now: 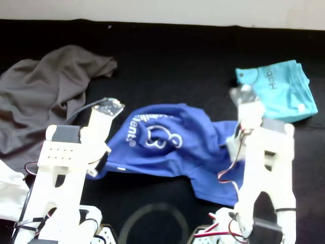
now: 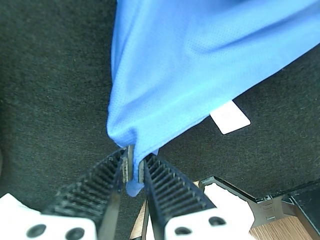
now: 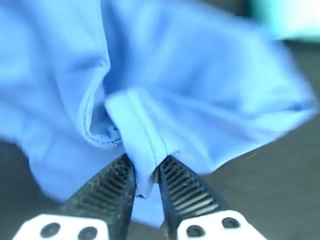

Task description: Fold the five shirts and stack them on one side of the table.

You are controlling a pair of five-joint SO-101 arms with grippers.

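The left gripper [image 2: 134,167] pinches a corner of the blue shirt [image 1: 167,147], and the right gripper [image 3: 146,172] pinches a seamed fold of it. The shirt lies rumpled mid-frame on the black worktop [image 1: 177,61]. A white shirt [image 1: 10,195] sits lower left, a crumpled grey shirt [image 1: 45,96] upper left, and a folded teal shirt [image 1: 277,89] upper right.

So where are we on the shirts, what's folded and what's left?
Done: the teal shirt lies folded at the far right of the table. In hand: the blue shirt, rumpled mid-table, with the left tool and right tool each shut on an edge. Left: the grey shirt, crumpled at far left, and the white shirt at the near left edge, both unfolded. Nothing is stacked yet.
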